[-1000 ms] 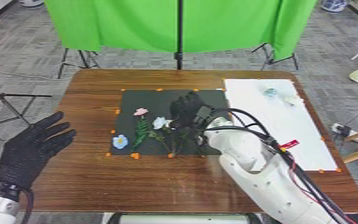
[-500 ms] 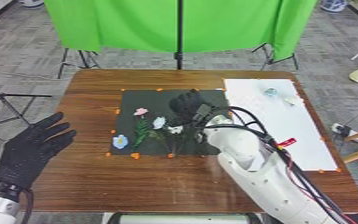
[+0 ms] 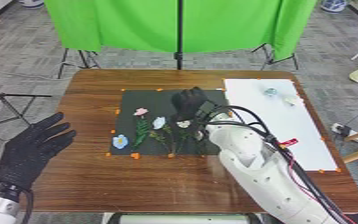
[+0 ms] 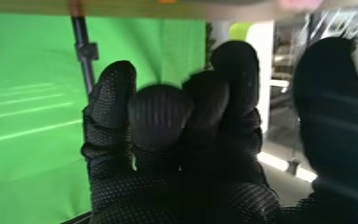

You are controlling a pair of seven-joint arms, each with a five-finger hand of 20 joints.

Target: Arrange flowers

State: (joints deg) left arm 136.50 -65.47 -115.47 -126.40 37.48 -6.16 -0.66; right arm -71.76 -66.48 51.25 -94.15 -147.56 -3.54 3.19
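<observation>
- Moving a bit toward 12 o'clock, the right hand [image 3: 189, 101] is going up the black mat [image 3: 140, 97], and its fingers are looking less spread in the head view.
- Near its wrist, the small white flower [image 3: 183, 124] is sitting a bit more toward 1 o'clock than before.
- For the task, I am guessing the robot is fixing that flower's place and is now backing off.
- Four flowers are showing on the mat: the blue flower [image 3: 120, 141] is lying at 8 o'clock, the pink flower [image 3: 141, 111] at 10, the pale blue flower [image 3: 159, 122] near the middle, and the white one just toward 3.
- The right arm [image 3: 255, 160] is reaching in from 5 o'clock.
- Its hand is mostly closed, with the thumb standing apart, and I am seeing nothing in its grip.
- The left hand [image 3: 31, 145] is waiting at the table's 9 o'clock side, open and empty, its fingers pointing toward 1.
</observation>
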